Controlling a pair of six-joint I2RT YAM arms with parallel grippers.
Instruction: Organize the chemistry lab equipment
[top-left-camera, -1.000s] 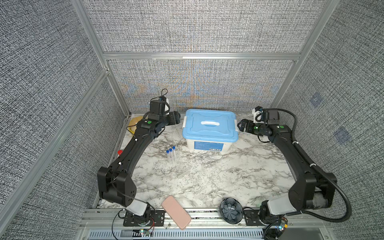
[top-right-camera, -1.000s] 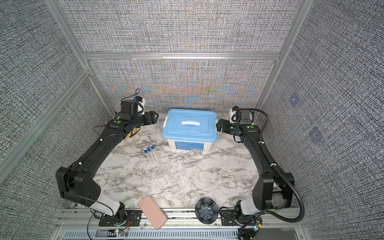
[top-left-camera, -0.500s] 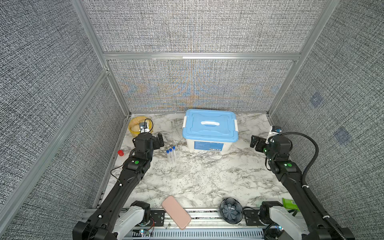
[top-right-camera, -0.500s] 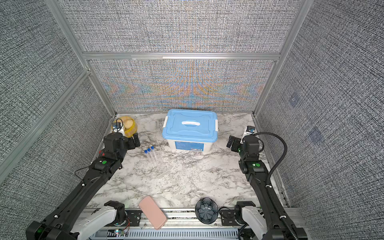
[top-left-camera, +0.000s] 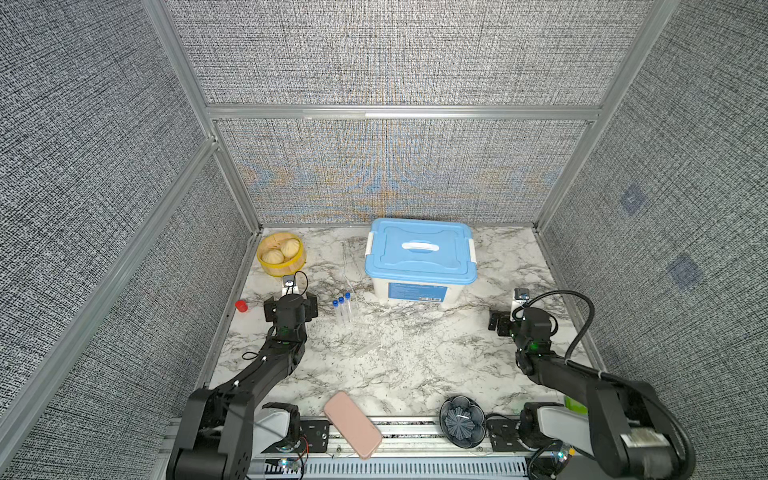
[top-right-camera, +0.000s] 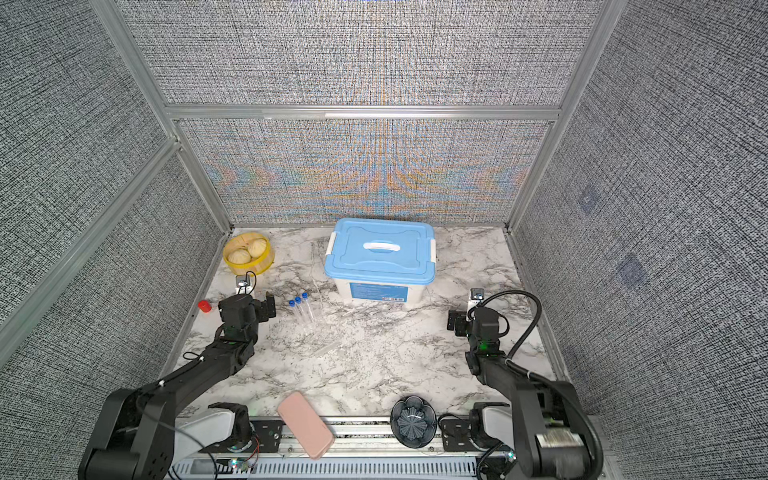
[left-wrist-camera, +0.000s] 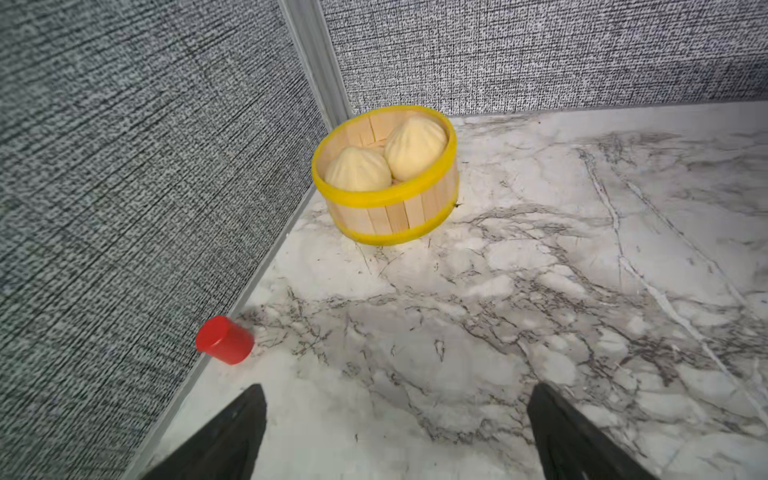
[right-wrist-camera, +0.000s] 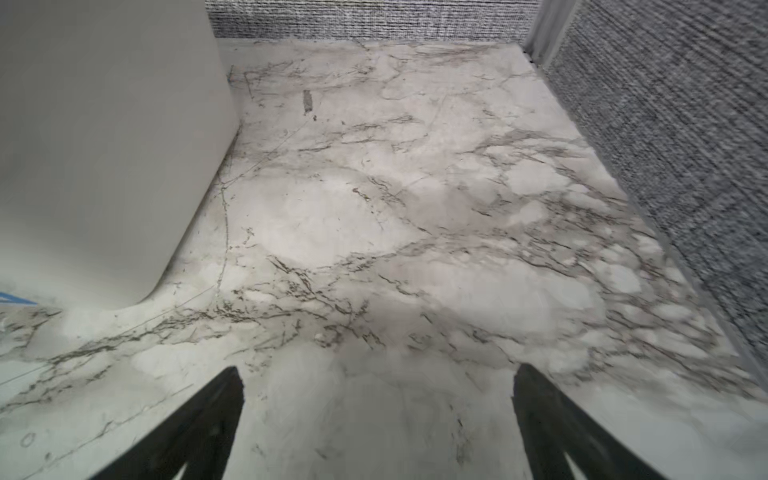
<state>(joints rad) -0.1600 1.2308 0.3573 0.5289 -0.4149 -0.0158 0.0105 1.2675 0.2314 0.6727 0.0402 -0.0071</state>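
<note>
While looking over the marble table (top-left-camera: 415, 374), start at the closed blue box (top-left-camera: 419, 253) at the back. Next find the left gripper (left-wrist-camera: 397, 395) and the right gripper (right-wrist-camera: 378, 382), both with fingers spread wide, holding nothing. Last, spot three tubes (top-left-camera: 343, 309) lying flat just beside the left gripper, toward the middle, blue-capped ends farthest away. Well apart from the right gripper, so probably a left-arm job.

You'll find three slim clear tubes with blue caps (top-left-camera: 343, 309) lying side by side on the marble tabletop (top-left-camera: 415, 365), between the left gripper (top-left-camera: 291, 308) (jaws spread wide) and the white plastic box with a blue lid (top-left-camera: 419, 253).
</note>
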